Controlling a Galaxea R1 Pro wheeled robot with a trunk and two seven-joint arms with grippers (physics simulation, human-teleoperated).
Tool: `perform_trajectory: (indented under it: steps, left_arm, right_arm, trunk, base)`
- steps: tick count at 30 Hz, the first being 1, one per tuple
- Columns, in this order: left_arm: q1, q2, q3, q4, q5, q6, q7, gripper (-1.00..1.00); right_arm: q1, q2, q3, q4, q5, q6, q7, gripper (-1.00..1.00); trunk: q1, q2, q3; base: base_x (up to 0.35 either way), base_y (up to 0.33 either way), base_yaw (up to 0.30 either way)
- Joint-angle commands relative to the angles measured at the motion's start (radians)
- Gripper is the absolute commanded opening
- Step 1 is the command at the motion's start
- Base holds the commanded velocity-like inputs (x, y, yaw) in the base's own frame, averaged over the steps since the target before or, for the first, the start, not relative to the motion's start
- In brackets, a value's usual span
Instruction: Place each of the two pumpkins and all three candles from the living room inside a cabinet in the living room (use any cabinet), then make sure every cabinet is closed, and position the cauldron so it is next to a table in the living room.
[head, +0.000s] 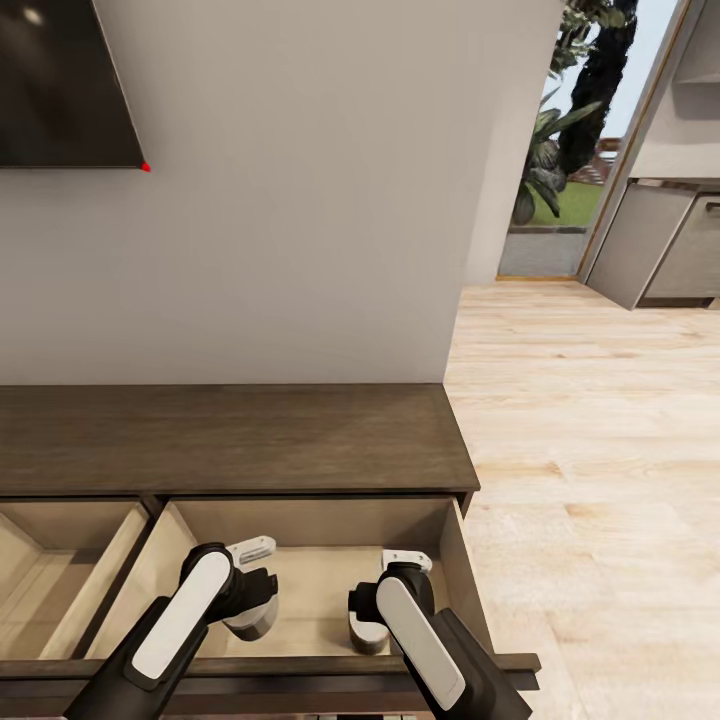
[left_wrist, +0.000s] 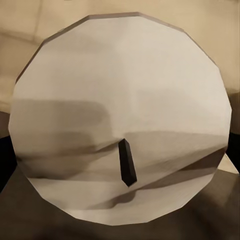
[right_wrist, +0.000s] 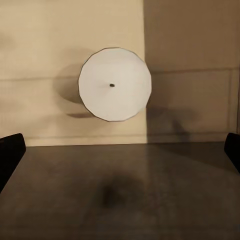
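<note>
- The left gripper (head: 252, 600) hangs low inside the open drawer (head: 455, 560) of the brown cabinet (head: 230, 435). A candle (left_wrist: 120, 120) sits right in front of its camera, very close. It seems to hold that candle, but I cannot tell for sure.
- The right gripper (head: 375, 615) is in the same drawer with its fingers spread wide and nothing between them.
- A second candle (right_wrist: 114, 84) stands on the drawer floor just ahead of it, so I think that one is already put away.
- The drawer is open, so it needs closing later.
</note>
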Motion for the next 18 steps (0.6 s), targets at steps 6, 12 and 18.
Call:
perform_trajectory:
  steps: [6, 12, 18]
  left_arm:
    - [0.0, 0.004, -0.021, 0.003, -0.043, -0.082, -0.038, 1.0]
    - [0.001, -0.003, -0.02, 0.101, -0.384, -0.211, -0.338, 1.0]
    - [0.001, -0.007, -0.013, 0.137, -0.437, -0.23, -0.406, 1.0]
  right_arm:
    - [-0.001, 0.0, 0.001, -0.002, -0.008, 0.004, -0.01, 1.0]
    - [-0.001, 0.0, 0.001, -0.003, -0.009, 0.004, -0.01, 1.0]
    - [-0.001, 0.0, 0.001, -0.003, -0.009, 0.004, -0.01, 1.0]
  trunk:
    - [0.0, 0.0, -0.001]
    - [0.0, 0.0, -0.001]
    - [-0.001, 0.0, 0.007]
  base:
    - [0.0, 0.0, 0.0]
    - [0.0, 0.0, 0.0]
    - [0.0, 0.0, 0.0]
